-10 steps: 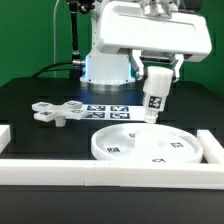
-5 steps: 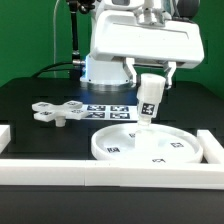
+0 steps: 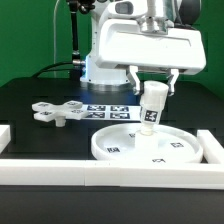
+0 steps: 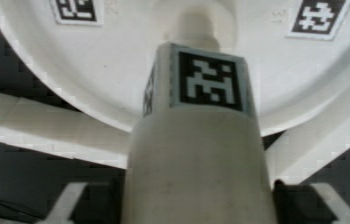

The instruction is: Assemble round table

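My gripper (image 3: 153, 88) is shut on the short cylindrical leg (image 3: 152, 106), a white cylinder with a black-and-white tag. It holds the leg at a tilt over the middle of the large rimmed round disc (image 3: 172, 152), which lies flat on the black table and bears several tags. The leg's lower end is at or just above the disc's surface; contact cannot be told. In the wrist view the leg (image 4: 198, 130) fills the centre, with the disc (image 4: 47, 70) behind it and dark fingers (image 4: 97, 200) on either side. The cross-shaped base piece (image 3: 58, 112) lies at the exterior view's left.
The marker board (image 3: 108, 111) lies flat behind the disc, near the robot's base. White border rails run along the front (image 3: 100, 170), the exterior view's left (image 3: 8, 135) and right (image 3: 213, 147) edges of the table.
The gripper has moved the leg, still tilted, a little over the disc's middle and lower.
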`<act>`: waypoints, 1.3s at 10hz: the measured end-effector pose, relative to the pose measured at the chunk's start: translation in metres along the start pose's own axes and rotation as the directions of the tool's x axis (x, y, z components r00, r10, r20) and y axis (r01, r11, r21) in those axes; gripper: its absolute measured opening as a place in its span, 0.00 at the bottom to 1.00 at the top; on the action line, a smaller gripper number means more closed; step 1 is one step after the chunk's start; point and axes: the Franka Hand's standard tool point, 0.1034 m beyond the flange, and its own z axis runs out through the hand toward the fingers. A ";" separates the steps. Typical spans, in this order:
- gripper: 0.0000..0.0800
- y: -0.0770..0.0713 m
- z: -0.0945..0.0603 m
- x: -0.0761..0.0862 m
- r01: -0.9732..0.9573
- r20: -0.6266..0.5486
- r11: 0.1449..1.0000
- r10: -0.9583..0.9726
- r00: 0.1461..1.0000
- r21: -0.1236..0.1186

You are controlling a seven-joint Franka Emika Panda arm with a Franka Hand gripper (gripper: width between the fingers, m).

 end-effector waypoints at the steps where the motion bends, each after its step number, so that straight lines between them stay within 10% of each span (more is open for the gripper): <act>1: 0.51 0.000 0.003 0.000 0.000 0.002 1.000 0.000 1.000 0.001; 13: 0.51 0.003 0.010 -0.011 -0.006 0.021 1.000 0.006 1.000 -0.002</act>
